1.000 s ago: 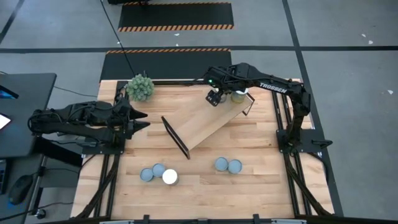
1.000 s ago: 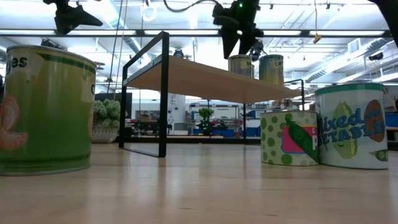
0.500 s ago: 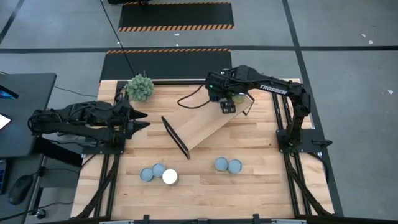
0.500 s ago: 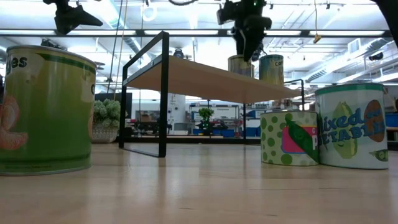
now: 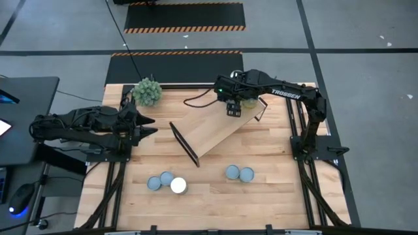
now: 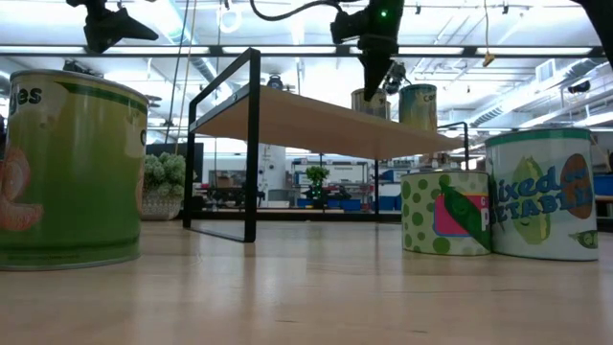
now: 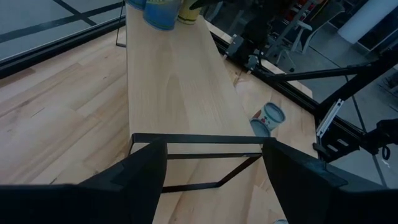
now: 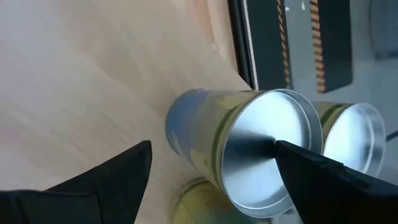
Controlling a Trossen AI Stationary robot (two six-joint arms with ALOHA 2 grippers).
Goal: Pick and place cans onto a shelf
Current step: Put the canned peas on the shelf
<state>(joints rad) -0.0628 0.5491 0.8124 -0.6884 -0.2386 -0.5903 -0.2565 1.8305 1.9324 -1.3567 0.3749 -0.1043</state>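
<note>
Cans [image 5: 249,100] upright on shelf [image 5: 212,130], open right tool [image 5: 234,111] above

wooden table [image 5: 261,196] – angled shelf [image 5: 212,130], several cans [image 5: 166,183], plant ball [image 5: 147,91]

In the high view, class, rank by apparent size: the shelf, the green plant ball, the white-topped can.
1. shelf
2. green plant ball
3. white-topped can
</note>
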